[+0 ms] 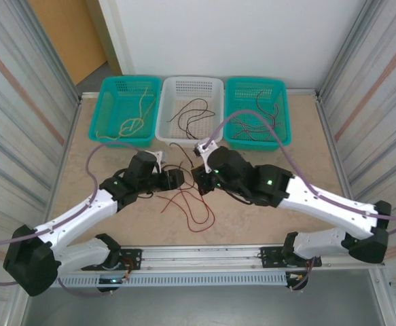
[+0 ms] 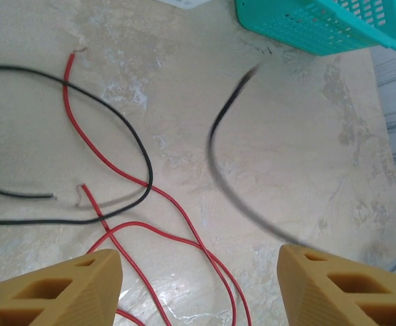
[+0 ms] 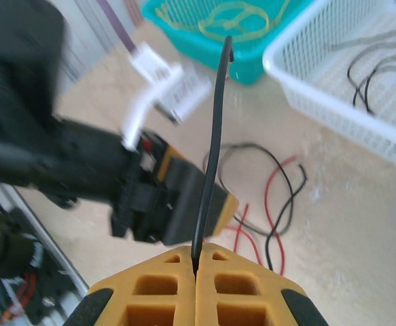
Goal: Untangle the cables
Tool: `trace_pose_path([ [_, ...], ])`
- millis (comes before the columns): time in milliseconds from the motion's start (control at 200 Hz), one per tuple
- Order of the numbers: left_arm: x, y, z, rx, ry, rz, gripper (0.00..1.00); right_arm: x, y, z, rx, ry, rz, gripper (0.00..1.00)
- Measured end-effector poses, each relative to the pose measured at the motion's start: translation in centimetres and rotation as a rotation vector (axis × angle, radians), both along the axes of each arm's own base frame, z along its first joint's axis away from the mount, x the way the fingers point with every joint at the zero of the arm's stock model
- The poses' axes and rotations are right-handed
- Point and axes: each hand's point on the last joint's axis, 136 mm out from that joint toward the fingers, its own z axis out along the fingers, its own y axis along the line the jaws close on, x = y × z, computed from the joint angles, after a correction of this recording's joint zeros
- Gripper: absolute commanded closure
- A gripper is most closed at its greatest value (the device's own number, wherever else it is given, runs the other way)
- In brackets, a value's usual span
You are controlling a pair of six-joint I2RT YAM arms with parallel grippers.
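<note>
Several thin looping cables (image 2: 145, 182) (red, black) on mottled tabletop (image 2: 306, 136)

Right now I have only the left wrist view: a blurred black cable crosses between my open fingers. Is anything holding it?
Observer: Yes, the right gripper is shut on that black cable.
Operator: Which basket has black ones in it?
Observer: The white basket, the middle of three, holds black cables.
Operator: And yellow?
Observer: Yellow cables lie in the left teal basket.
</note>
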Motion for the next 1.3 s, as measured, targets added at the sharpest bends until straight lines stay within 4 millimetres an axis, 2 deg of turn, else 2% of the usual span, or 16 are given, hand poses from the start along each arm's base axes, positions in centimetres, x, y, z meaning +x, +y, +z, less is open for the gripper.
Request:
trace_pose_path([
  [140, -0.5, -1.0, -0.1, -0.019, -0.001, -0.035, 0.35, -0.2, -1.3, 4.5, 0.129, -0.055, -0.007, 1.00],
  [251, -1.6, -2.6, 1.6, -0.056, -0.067, -0.107, 0.30, 0.8, -2.5, 6.6, 0.203, -0.071, -0.033, 1.00],
  [346, -4.0, -4.3, 5.0, -0.086, -0.212, -0.225, 0.27, 1.8, -3.6, 7.5, 0.248, -0.065, -0.062, 0.98],
  [481, -7.3, -5.7, 11.4, -0.137, -0.457, -0.355, 0.28, 2.7, -4.6, 8.4, 0.298, -0.050, -0.087, 1.00],
  [601, -7.8, -6.4, 15.9, -0.133, -0.637, -0.396, 0.34, 3.1, -4.8, 8.8, 0.339, -0.028, -0.083, 0.99],
  [686, -7.2, -7.1, 17.7, -0.096, -0.718, -0.412, 0.35, 2.9, -4.4, 8.8, 0.361, -0.011, -0.063, 0.99],
  [817, -6.2, -9.1, 18.3, -0.040, -0.786, -0.460, 0.44, 2.4, -3.9, 9.0, 0.390, 0.013, -0.033, 0.99],
  [917, -5.4, -10.6, 17.4, 0.009, -0.802, -0.497, 0.65, 2.1, -3.5, 9.6, 0.417, 0.014, -0.010, 0.99],
  [977, -5.0, -11.2, 16.9, 0.032, -0.805, -0.506, 0.72, 2.1, -3.5, 9.8, 0.426, 0.011, -0.011, 0.99],
  [1092, -4.6, -11.2, 17.3, 0.052, -0.832, -0.494, 0.81, 2.3, -3.6, 9.9, 0.433, 0.013, -0.016, 0.99],
  [1238, -4.9, -10.7, 18.3, 0.034, -0.868, -0.473, 0.97, 2.4, -3.5, 10.4, 0.452, -0.002, -0.016, 0.99],
  [1298, -5.2, -10.2, 18.8, 0.013, -0.887, -0.459, 1.00, 2.5, -3.6, 10.4, 0.453, -0.007, -0.024, 0.99],
])
